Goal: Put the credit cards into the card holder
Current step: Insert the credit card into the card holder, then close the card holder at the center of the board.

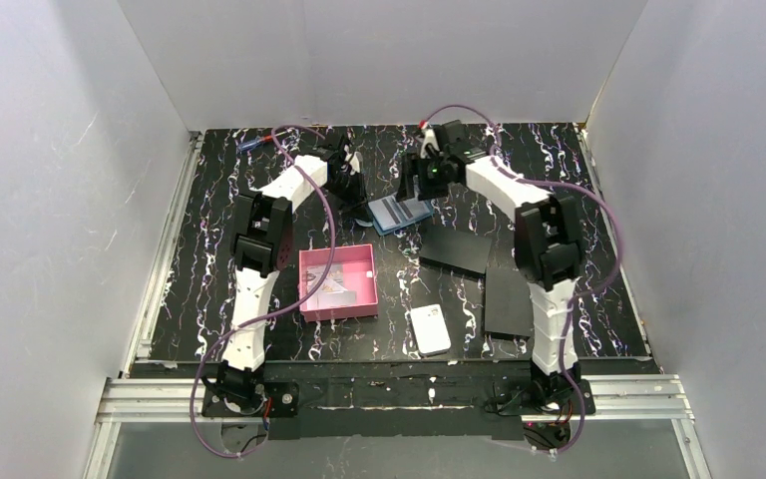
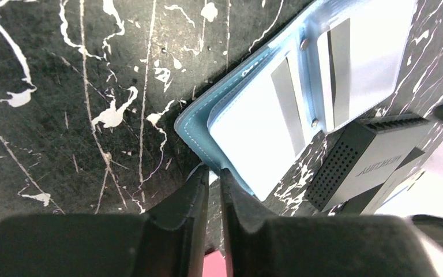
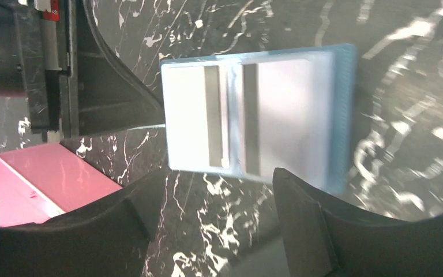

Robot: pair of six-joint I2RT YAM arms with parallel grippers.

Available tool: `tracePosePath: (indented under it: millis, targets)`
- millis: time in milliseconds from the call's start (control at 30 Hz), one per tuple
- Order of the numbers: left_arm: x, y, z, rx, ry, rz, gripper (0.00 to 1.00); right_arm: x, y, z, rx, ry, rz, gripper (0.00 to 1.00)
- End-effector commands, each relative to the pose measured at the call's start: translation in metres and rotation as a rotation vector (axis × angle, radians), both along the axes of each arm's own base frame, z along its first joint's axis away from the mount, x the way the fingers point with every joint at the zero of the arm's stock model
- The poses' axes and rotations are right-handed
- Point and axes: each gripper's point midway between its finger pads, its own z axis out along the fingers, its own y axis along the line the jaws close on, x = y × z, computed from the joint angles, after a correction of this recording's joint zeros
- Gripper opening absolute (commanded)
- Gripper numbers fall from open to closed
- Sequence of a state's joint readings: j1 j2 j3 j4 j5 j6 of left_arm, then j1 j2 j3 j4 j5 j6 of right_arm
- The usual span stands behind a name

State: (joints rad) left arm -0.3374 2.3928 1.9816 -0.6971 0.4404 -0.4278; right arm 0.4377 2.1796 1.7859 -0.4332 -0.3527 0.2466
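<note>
Left gripper [image 2: 210, 173] pressed together beside the open teal-blue fold-over card holder [image 2: 191, 124]; right gripper [image 3: 219, 190] spread above it. Two pale credit cards [image 2: 248, 124] sleeved; next, probably fetching another.

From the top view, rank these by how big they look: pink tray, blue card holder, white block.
1. pink tray, clearly largest.
2. card holder and white block: these look about alike. The holder is partly hidden, so I won't rank them.
</note>
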Motion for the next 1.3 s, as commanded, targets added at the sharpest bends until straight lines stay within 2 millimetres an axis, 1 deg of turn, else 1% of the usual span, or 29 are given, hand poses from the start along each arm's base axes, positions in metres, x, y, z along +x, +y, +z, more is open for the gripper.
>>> tracePosePath:
  millis: [0, 67, 133, 200, 267, 333, 400, 533, 633, 800, 900, 1000, 1067, 1167, 1267]
  targets:
    - [-0.001, -0.009, 0.025, -0.053, -0.013, -0.039, 0.18, 0.021, -0.050, 0.024, 0.026, -0.037, -0.169, 0.78]
    - [0.002, -0.012, 0.042, -0.080, -0.034, -0.040, 0.25, 0.020, -0.057, 0.011, 0.055, 0.016, -0.152, 0.78]
    - [0.007, -0.013, 0.064, -0.110, -0.065, -0.038, 0.32, 0.020, -0.058, 0.000, 0.105, 0.052, -0.139, 0.78]
    - [0.012, -0.014, 0.083, -0.134, -0.089, -0.033, 0.36, 0.021, -0.060, -0.007, 0.126, 0.073, -0.142, 0.78]
    - [0.013, -0.009, 0.098, -0.140, -0.107, -0.024, 0.39, 0.021, -0.061, -0.012, 0.131, 0.084, -0.146, 0.78]
    - [0.010, -0.002, 0.106, -0.130, -0.116, -0.018, 0.42, 0.020, -0.062, -0.019, 0.131, 0.104, -0.158, 0.77]
    - [0.003, 0.005, 0.108, -0.112, -0.116, -0.020, 0.43, 0.020, -0.064, -0.025, 0.153, 0.123, -0.170, 0.76]
    - [-0.016, 0.021, 0.098, -0.063, -0.073, -0.024, 0.46, 0.018, -0.070, -0.036, 0.170, 0.151, -0.202, 0.74]
    - [-0.026, 0.030, 0.085, -0.030, -0.035, -0.026, 0.47, 0.015, -0.071, -0.042, 0.177, 0.171, -0.206, 0.72]
    - [-0.038, 0.028, 0.061, -0.045, 0.056, -0.033, 0.47, 0.011, -0.068, -0.044, 0.234, 0.195, -0.207, 0.67]
    - [-0.040, 0.028, 0.049, -0.041, 0.087, -0.032, 0.47, 0.011, -0.062, -0.044, 0.283, 0.215, -0.193, 0.64]
    - [-0.040, 0.025, 0.042, -0.053, 0.107, -0.029, 0.46, 0.007, -0.054, -0.043, 0.345, 0.249, -0.178, 0.61]
    - [-0.038, 0.023, 0.038, -0.068, 0.115, -0.022, 0.44, 0.009, -0.050, -0.038, 0.390, 0.238, -0.178, 0.61]
    - [-0.036, 0.017, 0.032, -0.094, 0.130, -0.016, 0.39, 0.011, -0.044, -0.033, 0.444, 0.243, -0.180, 0.60]
    - [-0.034, 0.015, 0.023, -0.097, 0.139, -0.013, 0.30, 0.013, -0.038, -0.025, 0.530, 0.244, -0.190, 0.57]
